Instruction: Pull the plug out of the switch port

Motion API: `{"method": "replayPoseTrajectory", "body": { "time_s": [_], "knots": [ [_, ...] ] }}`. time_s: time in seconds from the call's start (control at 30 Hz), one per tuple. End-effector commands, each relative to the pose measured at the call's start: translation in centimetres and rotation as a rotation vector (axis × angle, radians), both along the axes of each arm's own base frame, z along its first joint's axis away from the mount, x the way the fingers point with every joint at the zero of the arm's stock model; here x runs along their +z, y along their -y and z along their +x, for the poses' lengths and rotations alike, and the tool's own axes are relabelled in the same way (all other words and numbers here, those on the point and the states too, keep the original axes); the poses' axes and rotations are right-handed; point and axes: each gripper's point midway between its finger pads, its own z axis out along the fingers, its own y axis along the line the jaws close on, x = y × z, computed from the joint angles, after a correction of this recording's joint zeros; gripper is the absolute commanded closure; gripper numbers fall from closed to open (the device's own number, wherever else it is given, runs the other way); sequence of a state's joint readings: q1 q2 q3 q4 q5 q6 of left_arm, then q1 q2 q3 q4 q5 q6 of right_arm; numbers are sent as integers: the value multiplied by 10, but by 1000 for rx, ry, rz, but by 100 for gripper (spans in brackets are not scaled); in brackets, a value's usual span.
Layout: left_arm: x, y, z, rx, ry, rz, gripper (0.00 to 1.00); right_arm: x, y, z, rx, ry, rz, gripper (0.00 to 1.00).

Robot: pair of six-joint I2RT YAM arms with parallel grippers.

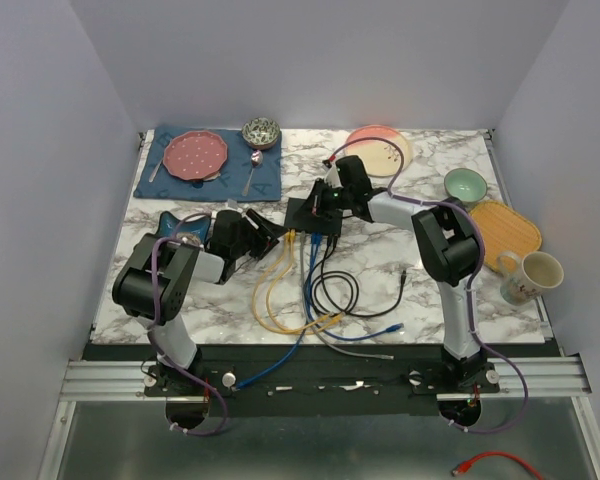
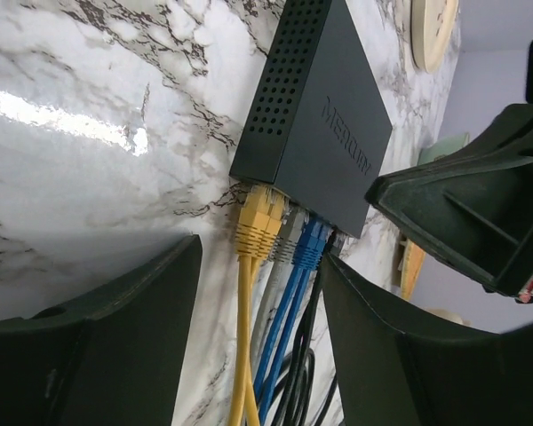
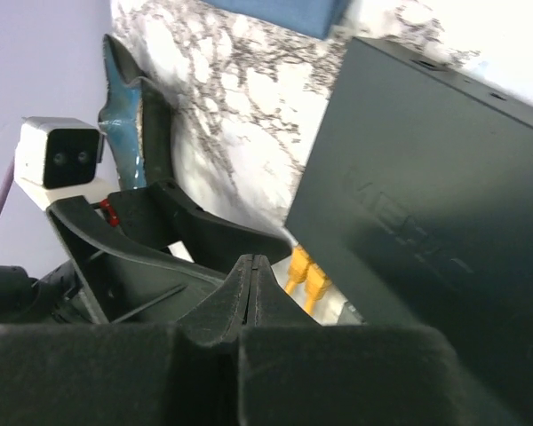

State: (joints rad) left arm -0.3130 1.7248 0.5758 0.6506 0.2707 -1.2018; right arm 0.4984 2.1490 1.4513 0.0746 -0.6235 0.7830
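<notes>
switch (image 1: 310, 212) sits centre of the table (image 1: 380, 240), ports toward the near edge. Your left gripper (image 2: 262, 256) is open, straddling the yellow plugs (image 2: 256, 226); right gripper (image 3: 251, 271) is closed, probably pinning the switch. Grip one plug body, not cable, pull straight out

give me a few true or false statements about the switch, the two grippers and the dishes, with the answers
1. Two yellow plugs sit in the sockets of the switch. True.
2. The left gripper is clamped on a blue plug. False: its fingers stand apart with the cables running between them, and it grips nothing.
3. The right gripper has its fingers closed together. True.
4. The mug stands on the blue mat. False: it stands far to the right, beside the wooden tray. The mat carries the pink plate.
</notes>
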Motion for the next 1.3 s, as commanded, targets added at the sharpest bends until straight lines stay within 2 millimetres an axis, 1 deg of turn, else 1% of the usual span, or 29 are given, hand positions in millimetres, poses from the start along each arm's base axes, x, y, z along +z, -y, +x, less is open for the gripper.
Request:
{"method": "replayPoseTrajectory", "body": {
  "time_s": [0.0,0.1,0.13,0.2,0.23,0.33,0.4,0.47,0.5,0.57,0.7,0.93,1.07,1.27],
  "knots": [
    [8,6,10,-19,33,-46,32,-13,-5,-2,12,-58,17,99],
    [6,7,11,-21,32,-53,33,-23,-2,-2,-3,-90,12,99],
    [1,7,11,-21,23,-54,33,-26,-2,-3,-1,-102,13,99],
    [1,9,12,-21,26,-72,35,-30,0,-3,-6,-119,11,99],
    [-4,9,12,-23,13,-78,35,-32,0,-4,-7,-124,8,99],
    [-9,11,13,-19,-1,-108,36,-41,3,-6,-18,-150,-7,99],
    [-8,13,15,-19,9,-128,37,-47,5,-8,-28,-172,-16,99],
    [-14,13,15,-12,-8,-143,38,-53,8,-10,-36,-189,-25,99],
    [-13,14,15,-14,-1,-151,39,-56,8,-11,-38,-195,-28,99],
    [-18,15,14,-12,-16,-163,40,-59,11,-12,-42,-205,-32,99],
    [-24,14,10,-12,-26,-171,45,-61,14,-12,-51,-206,-41,99],
    [-36,11,6,4,-53,-160,48,-62,16,-11,-62,-211,-44,99],
    [-38,11,7,10,-60,-165,48,-63,17,-11,-62,-214,-45,99],
    [-41,8,9,44,-73,-190,53,-63,18,-11,-65,-213,-46,99]
  ]
}}
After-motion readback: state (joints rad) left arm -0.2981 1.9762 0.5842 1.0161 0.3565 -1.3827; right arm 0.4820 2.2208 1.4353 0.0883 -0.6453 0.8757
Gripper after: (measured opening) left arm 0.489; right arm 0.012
